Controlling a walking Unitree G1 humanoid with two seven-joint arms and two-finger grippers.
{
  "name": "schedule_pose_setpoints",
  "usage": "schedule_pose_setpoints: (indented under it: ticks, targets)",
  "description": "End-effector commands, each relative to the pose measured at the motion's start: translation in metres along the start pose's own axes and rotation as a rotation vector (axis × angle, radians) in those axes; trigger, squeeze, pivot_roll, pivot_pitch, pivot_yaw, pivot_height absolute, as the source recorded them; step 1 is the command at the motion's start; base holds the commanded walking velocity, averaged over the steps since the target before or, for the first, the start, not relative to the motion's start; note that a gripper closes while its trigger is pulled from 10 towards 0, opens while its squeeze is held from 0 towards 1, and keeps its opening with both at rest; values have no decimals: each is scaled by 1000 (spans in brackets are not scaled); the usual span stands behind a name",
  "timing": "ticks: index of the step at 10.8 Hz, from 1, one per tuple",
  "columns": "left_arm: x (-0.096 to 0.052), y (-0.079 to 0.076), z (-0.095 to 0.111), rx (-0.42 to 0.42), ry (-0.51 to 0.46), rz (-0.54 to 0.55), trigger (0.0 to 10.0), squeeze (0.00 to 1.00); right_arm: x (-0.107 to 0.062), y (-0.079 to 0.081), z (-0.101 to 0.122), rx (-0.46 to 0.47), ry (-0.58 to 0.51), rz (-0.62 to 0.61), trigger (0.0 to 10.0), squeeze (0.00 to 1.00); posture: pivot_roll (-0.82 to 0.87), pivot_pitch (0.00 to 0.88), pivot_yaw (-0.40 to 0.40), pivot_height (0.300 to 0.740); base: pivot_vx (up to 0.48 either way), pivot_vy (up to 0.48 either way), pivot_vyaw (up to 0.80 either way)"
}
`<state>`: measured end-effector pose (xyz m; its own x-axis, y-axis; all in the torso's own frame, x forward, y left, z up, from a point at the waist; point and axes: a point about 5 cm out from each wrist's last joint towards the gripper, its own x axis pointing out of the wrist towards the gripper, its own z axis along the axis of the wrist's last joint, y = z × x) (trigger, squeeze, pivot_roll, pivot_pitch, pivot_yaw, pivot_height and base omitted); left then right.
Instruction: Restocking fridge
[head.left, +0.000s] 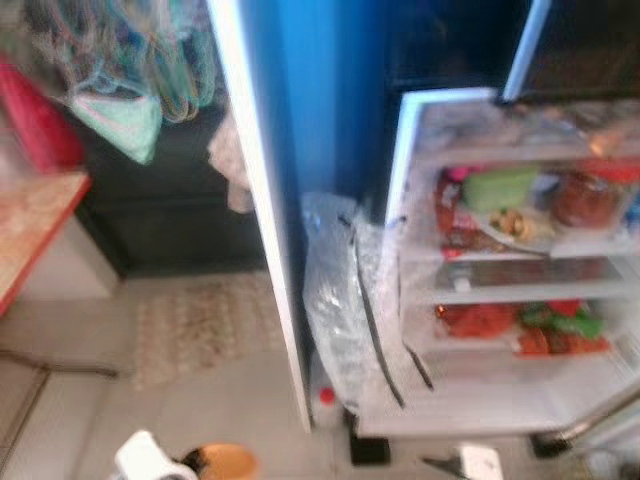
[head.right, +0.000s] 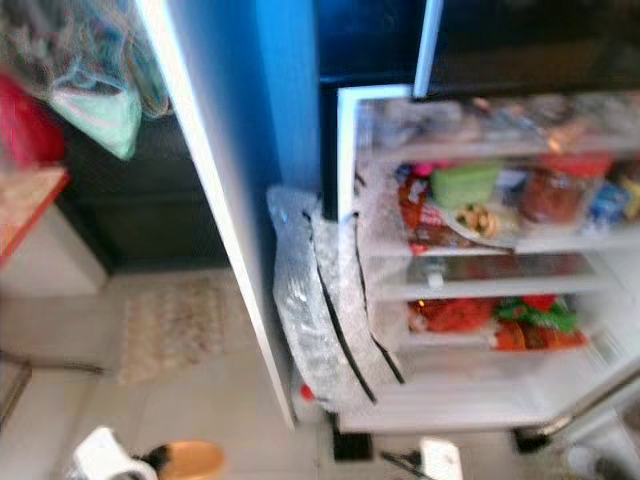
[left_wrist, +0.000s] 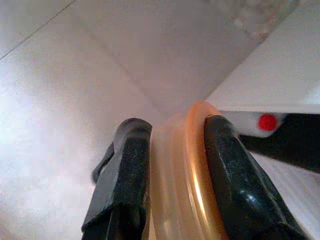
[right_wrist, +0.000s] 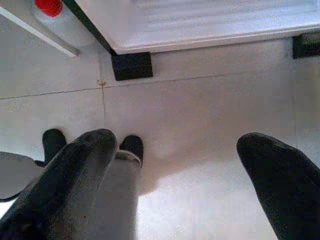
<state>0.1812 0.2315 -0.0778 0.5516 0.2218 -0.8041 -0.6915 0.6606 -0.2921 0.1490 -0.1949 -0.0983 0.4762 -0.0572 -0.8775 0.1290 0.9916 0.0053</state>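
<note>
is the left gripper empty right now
No, the left gripper has its two black fingers closed on the rim of an orange plastic container.

The left gripper (left_wrist: 172, 175) has two thick black fingers (left_wrist: 125, 175) with rounded tips, the surfaces glossy and slightly worn. The right gripper (right_wrist: 180, 175) has the same bulbous, matte black fingers (right_wrist: 272, 172). A white wrist housing (head.left: 145, 458) sits behind the left fingers.

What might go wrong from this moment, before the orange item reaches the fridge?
1. The left hand pinches just the rim of the orange item, so it may slip while walking.
2. The upper fridge shelves look crowded, leaving little free space there.
3. The crumpled plastic sheet beside the fridge could catch an arm.
</note>
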Motion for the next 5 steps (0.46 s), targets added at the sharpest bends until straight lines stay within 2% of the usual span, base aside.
schedule_pose_setpoints:
  ticks: [1, 5]
  targets:
    - [0, -2, -5, 13, 20, -2, 10000, 0, -1, -3, -5, 8, 12, -14, 10000, 0, -52, 23, 31, 740, 0, -371, 0]
    - [0, -2, -6, 19, 23, -2, 10000, 0, -1, -3, -5, 6, 13, -17, 10000, 0, -51, 27, 28, 740, 0, -369, 0]
